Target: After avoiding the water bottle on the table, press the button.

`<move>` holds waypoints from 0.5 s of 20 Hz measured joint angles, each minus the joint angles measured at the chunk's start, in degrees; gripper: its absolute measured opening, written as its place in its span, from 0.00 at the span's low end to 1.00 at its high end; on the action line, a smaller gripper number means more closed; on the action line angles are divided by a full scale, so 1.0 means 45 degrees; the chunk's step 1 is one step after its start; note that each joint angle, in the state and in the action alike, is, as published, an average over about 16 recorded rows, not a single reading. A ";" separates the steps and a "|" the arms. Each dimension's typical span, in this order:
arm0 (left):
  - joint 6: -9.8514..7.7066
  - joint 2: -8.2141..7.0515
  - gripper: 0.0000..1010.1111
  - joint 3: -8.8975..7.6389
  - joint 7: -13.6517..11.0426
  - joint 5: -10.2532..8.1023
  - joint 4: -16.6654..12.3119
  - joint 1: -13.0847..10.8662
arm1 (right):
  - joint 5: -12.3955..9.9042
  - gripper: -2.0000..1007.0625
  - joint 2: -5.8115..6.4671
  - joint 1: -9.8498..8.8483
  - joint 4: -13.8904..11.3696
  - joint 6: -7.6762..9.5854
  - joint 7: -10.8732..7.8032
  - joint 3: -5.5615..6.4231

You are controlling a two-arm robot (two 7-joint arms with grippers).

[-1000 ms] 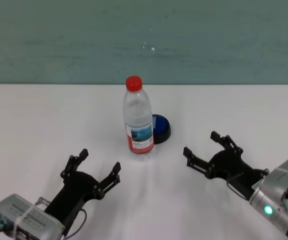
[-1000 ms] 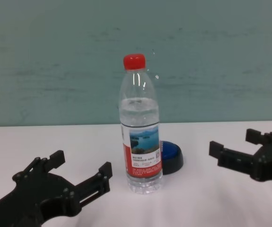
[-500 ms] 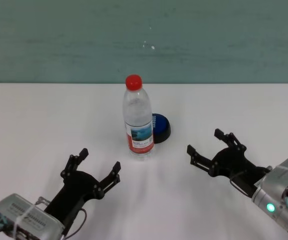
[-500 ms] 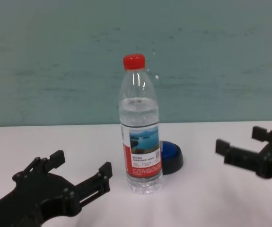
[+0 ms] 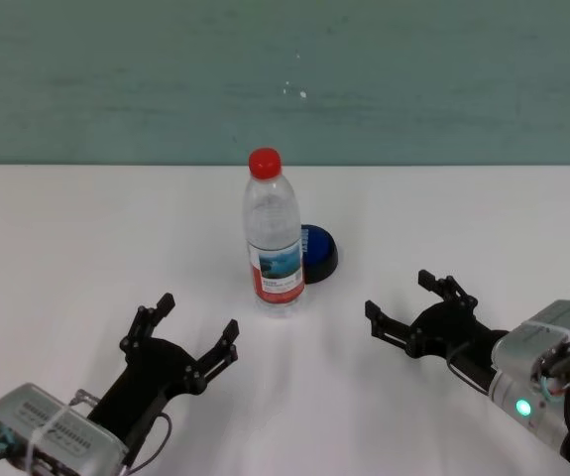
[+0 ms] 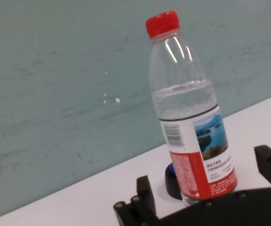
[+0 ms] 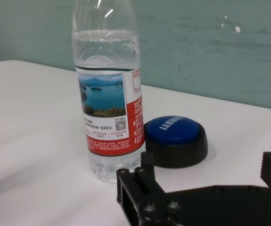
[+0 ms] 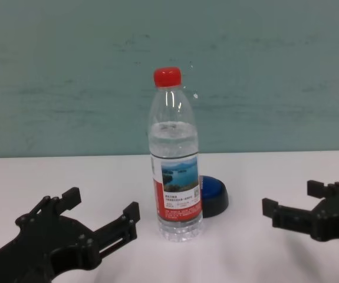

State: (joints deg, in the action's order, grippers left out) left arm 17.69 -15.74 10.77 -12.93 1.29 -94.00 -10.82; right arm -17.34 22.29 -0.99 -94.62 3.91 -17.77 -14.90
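**A:** What's the button (image 5: 318, 252) like, and where does it sit?

**B:** Low and round, a glossy blue dome on a wider black base, with pale lettering across the top that I can't read. It rests on the worktop (image 5: 86, 238) near the middle, just behind and to the robot's right of the water bottle (image 5: 273, 238); from the head view the two seem to touch, though I can't be sure.

**A:** And the bottle?

**B:** Upright, tall, clear ribbed plastic with a red screw cap. It's filled to about the shoulder. The label is red and white with a blue lake picture.

**A:** The arms?

**B:** Both are silver-grey with black, angular, bolted grippers. The left end effector (image 5: 187, 334) hovers low over the near left of the worktop, fingers spread wide, gripping nothing, well short of the bottle. The right end effector (image 5: 408, 298) is on the near right, likewise splayed and empty, pointing toward the button but apart from it.

**A:** Surface and room?

**B:** A plain matte white worktop, wide and flat. Behind it is a dull teal wall (image 5: 443, 79), scuffed in streaks, with a few small white flecks.
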 joint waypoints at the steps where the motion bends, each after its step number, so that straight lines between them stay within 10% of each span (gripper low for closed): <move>1: 0.0000 0.0000 0.99 0.0000 0.0000 0.0000 0.0000 0.0000 | 0.0006 1.00 -0.0012 0.0010 0.0006 0.0053 0.0004 0.0006; 10: 0.0000 0.0000 0.99 0.0000 0.0000 0.0000 0.0000 0.0000 | -0.0219 1.00 -0.0096 -0.0103 0.0014 -0.0390 -0.0175 0.0198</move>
State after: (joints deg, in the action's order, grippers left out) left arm 17.69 -15.74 10.77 -12.93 1.29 -94.00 -10.82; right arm -18.33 21.86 -1.46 -94.56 2.16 -18.56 -14.01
